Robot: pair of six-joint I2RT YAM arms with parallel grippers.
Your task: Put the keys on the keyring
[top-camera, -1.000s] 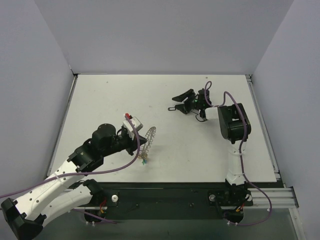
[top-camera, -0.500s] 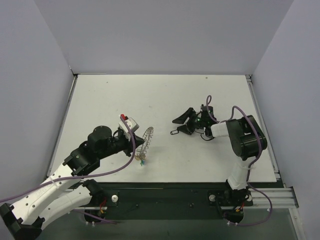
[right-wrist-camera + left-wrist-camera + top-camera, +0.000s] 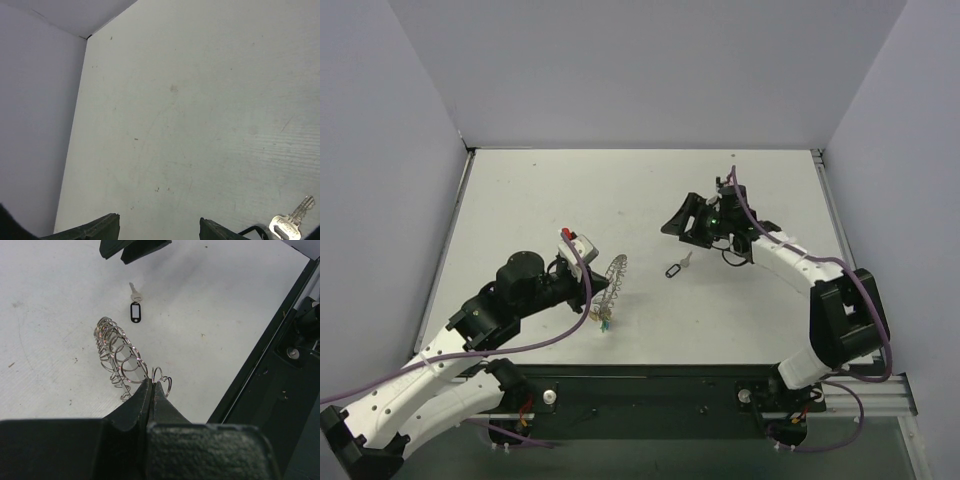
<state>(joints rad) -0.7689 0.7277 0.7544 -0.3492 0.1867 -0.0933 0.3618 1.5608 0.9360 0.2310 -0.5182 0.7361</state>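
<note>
The small silver key with a black rectangular plastic tag (image 3: 677, 268) is now seen lying flat on the white desk (image 3: 520, 200), free of any grip. A second ago it was carried at the tips of the right claw (image 3: 684, 226), farther up the desk, and half a second ago it was being brought down to about its present spot. The right claw has since been raised, so that it stands apart from the key, its jaws spread wide with nothing between them. In the right wrist view only the key's blade and head and a bit of the black tag are caught at the bottom right corner, beside one finger. The right arm's elbow, out over the desk a second ago, is now drawn back toward the near right corner.

The large silvery coiled metal keyring (image 3: 117, 347) is held on edge by the left claw (image 3: 151, 385), whose jaws are pressed together on the ring's near rim. This grip is unchanged from the earlier frames. The keyring is found slightly nearer the arm bases than a second ago and in the same place as half a second ago. Small coloured keys (image 3: 606, 321), green among them, are seen hanging under the keyring; whether the desk is touched by them cannot be told. The tagged key lies near the keyring, on its right in the top view, without touching it.
</note>
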